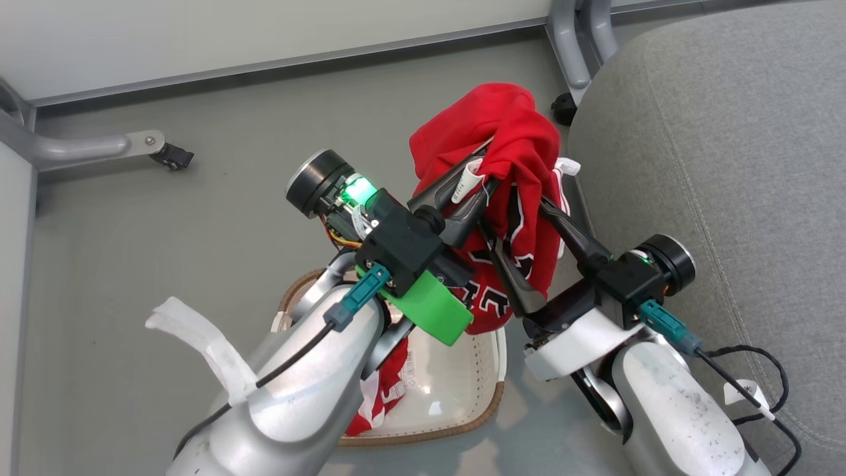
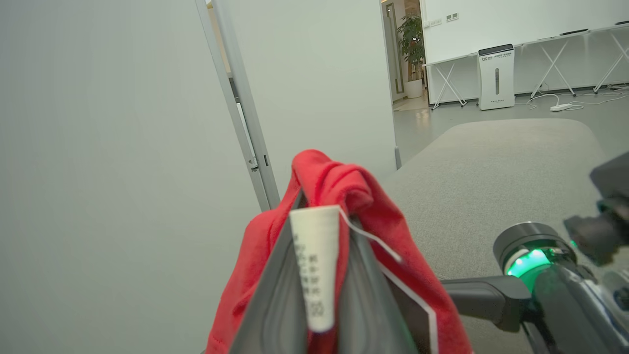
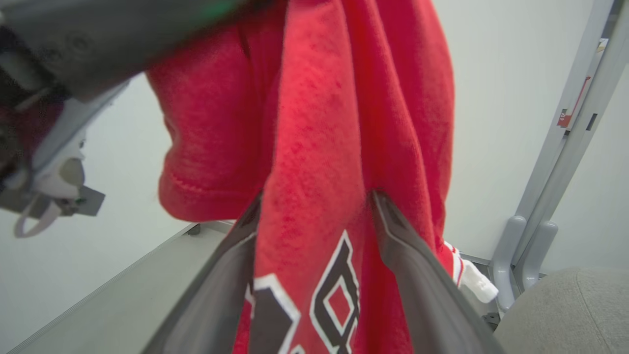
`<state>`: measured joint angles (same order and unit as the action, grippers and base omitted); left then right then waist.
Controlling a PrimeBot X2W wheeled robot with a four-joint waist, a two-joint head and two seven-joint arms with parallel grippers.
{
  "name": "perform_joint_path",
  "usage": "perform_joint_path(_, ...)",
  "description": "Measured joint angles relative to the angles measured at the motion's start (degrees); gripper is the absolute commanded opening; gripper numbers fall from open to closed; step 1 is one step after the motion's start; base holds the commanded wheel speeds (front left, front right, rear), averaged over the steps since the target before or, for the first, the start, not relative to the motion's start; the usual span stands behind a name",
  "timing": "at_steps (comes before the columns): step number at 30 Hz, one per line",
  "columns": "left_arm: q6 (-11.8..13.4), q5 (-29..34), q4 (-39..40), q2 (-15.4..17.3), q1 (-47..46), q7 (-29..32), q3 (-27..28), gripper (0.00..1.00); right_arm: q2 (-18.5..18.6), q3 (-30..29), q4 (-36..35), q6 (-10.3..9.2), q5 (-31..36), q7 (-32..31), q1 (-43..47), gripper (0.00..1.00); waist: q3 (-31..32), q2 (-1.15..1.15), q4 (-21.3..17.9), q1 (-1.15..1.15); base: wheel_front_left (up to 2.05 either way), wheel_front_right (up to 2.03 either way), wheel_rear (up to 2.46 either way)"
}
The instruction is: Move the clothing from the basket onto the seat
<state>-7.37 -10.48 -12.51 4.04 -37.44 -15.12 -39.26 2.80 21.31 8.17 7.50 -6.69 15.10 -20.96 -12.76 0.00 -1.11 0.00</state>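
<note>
Our basket holds the striped garment. Our left gripper pinches the jersey, which hangs lengthwise down between our right gripper's wide fingers.

We see bright, even, diffuse light and faint shadows on the floor. Glare spots the basket bottom; the left arm blurs in our right wrist view.

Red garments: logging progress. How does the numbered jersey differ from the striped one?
The red fabric jersey with black-and-white numerals hangs aloft, clamped in the shut left tool; the red, white-striped fabric garment lies loose in the oval cream plastic basket. Both are red.
</note>
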Motion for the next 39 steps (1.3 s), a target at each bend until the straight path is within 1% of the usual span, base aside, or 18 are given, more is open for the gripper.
perform_joint_path(5,0.0,-0.18,0.16,-0.51,0.01,0.0,-0.89,0.0,-0.02,-1.03,1.6,0.0,-0.48,0.0,-0.26,1.0,0.15,0.0,0.34,0.0,0.0,0.0,0.0)
perform_joint_path(6,0.0,-0.24,0.16,-0.57,0.03,0.0,-1.07,0.0,-0.03,-1.16,2.14,0.0,-0.76,0.0,-0.27,0.98,0.23,0.0,0.34,0.0,0.0,0.0,0.0)
perform_joint_path(7,0.0,-0.37,0.16,-0.64,0.03,0.0,-1.18,0.0,-0.01,-1.2,2.63,0.0,-1.22,-0.01,-0.27,0.0,0.3,0.0,0.35,0.0,0.0,0.0,0.0)
perform_joint_path(24,0.0,-0.49,-1.08,-0.86,0.18,0.0,-1.69,0.0,-0.02,-1.76,3.27,0.0,-2.33,0.0,-0.3,0.0,0.39,0.0,0.06,0.0,0.0,0.0,0.0)
perform_joint_path(25,0.0,-0.49,-1.11,-0.86,0.18,0.0,-1.62,0.02,-0.02,-1.82,3.24,0.0,-2.37,-0.01,-0.3,0.0,0.31,0.0,0.1,0.0,0.0,0.0,0.0)
perform_joint_path(26,0.0,-0.49,-1.15,-0.86,0.18,0.0,-1.59,0.0,-0.02,-1.9,3.22,0.0,-2.38,0.0,-0.3,0.0,0.26,0.0,0.15,0.0,0.0,0.0,0.0)
perform_joint_path(35,0.0,-0.49,-1.85,-0.89,0.27,-0.01,-1.93,0.0,-0.01,-2.77,3.01,0.0,-2.97,-0.01,-0.76,0.0,-0.11,0.0,0.29,0.0,0.0,0.0,0.0)
perform_joint_path(37,0.0,-0.49,-2.0,-0.9,0.3,-0.01,-1.98,1.0,-0.02,-3.05,2.97,0.0,-3.15,-0.01,-0.81,0.0,-0.18,0.0,0.27,0.0,0.0,0.0,0.0)
perform_joint_path(39,0.0,-0.49,-2.3,-0.9,0.4,-0.01,-2.09,1.0,-0.02,-3.43,2.96,0.0,-3.41,-0.01,-0.88,0.0,-0.21,0.0,0.25,0.0,0.0,0.0,0.0)
